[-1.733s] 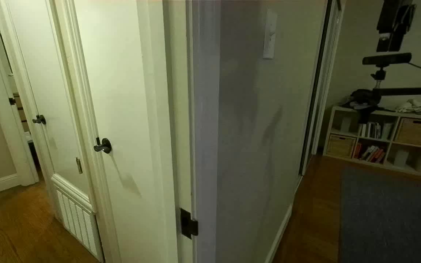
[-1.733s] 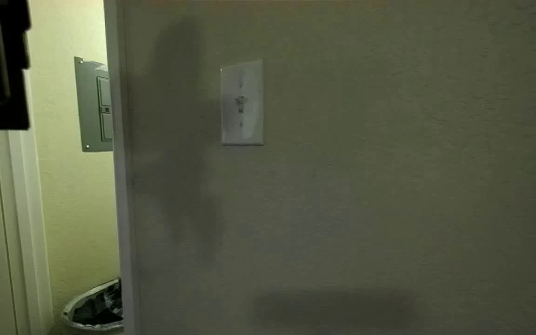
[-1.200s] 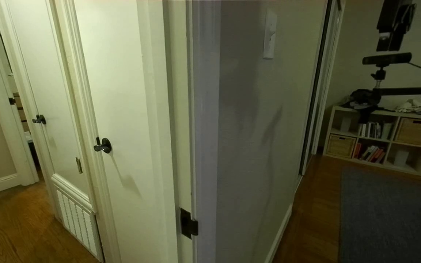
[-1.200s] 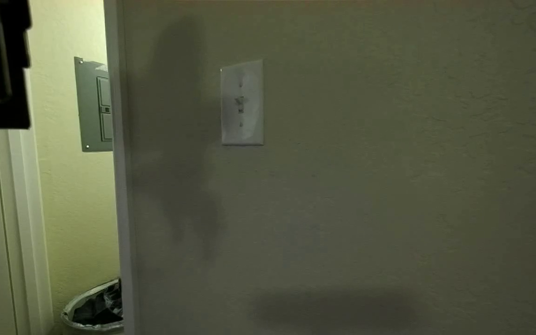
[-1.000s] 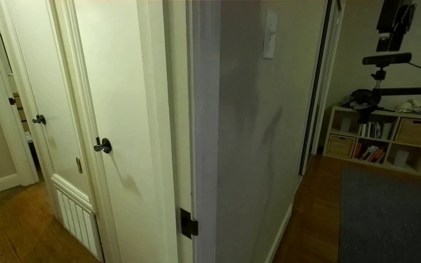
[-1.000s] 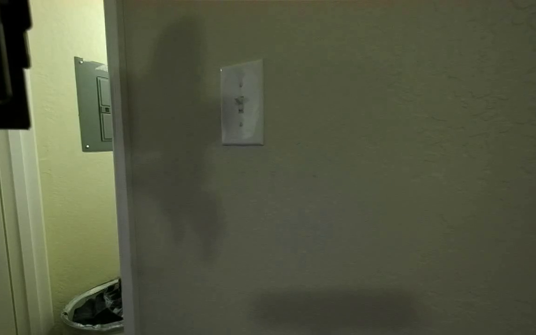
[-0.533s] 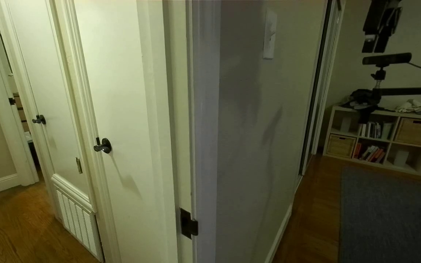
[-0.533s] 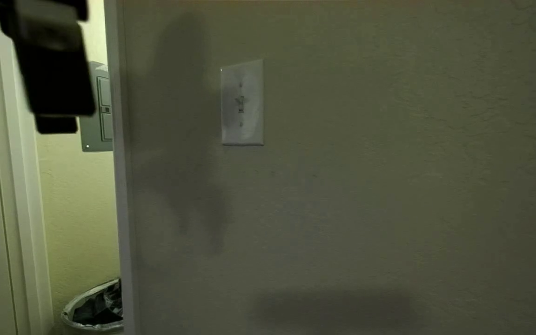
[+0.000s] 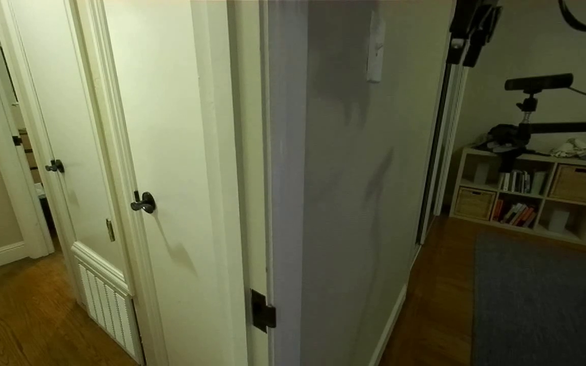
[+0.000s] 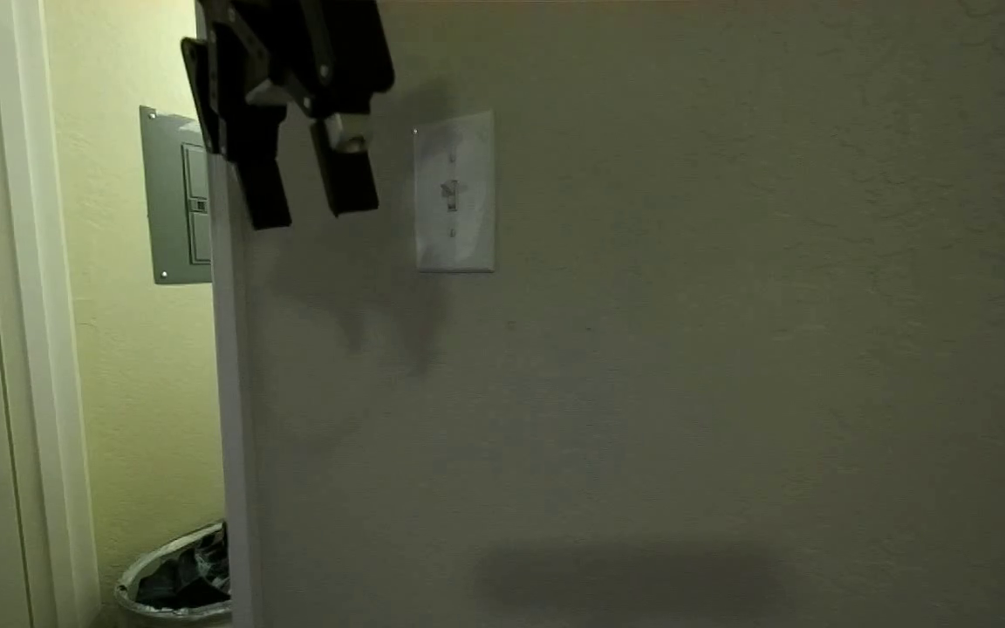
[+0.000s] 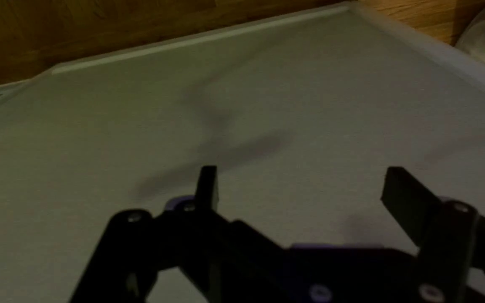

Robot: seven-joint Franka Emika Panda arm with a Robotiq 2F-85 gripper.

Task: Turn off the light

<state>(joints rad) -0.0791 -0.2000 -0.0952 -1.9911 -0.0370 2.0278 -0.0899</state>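
Holding my black 2-fingered claw (image 10: 313, 218) wide and pointing down, I hover apart from the white rectangular switch plate (image 10: 455, 194), presumably for approach clearance.

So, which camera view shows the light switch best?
The light switch shows best in an exterior view: nearly face-on, unobstructed. In an exterior view, its plate also appears, narrow and oblique. The wrist view does not show it.

Wooden floor (image 9: 435, 305) with blue-gray rug (image 9: 532, 300) and pale cube shelf (image 9: 540, 211).
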